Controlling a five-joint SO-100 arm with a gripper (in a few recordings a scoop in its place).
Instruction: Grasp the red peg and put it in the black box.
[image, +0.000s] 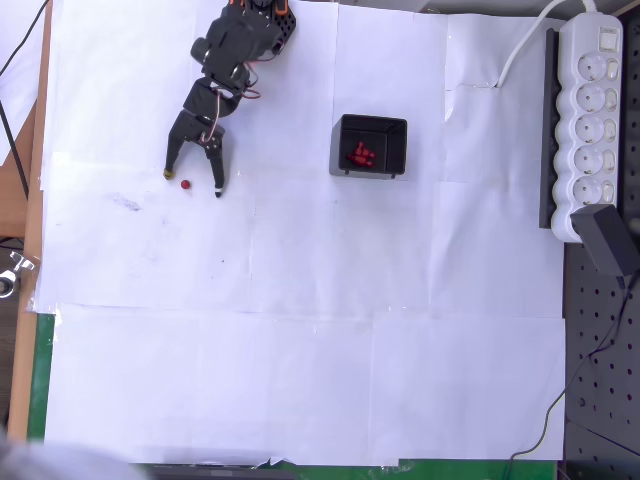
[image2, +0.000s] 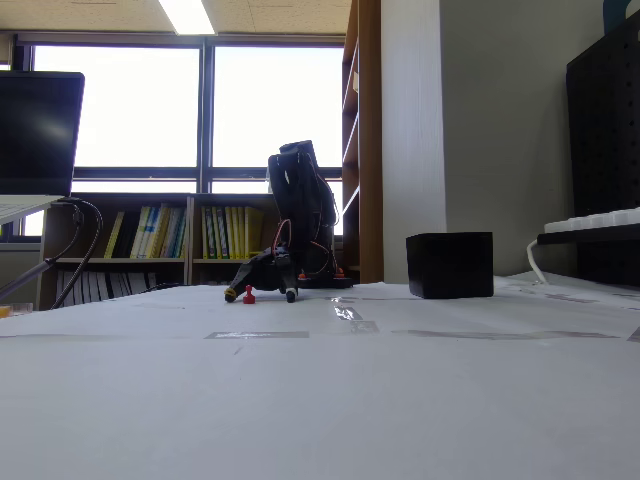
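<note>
The red peg (image: 185, 184) lies between the spread jaws on the paper.

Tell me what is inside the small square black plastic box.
In the overhead view, the small square black plastic box holds a cluster of small red pieces on its dark floor; their number cannot be told. In the fixed view, its wall hides the inside.
</note>
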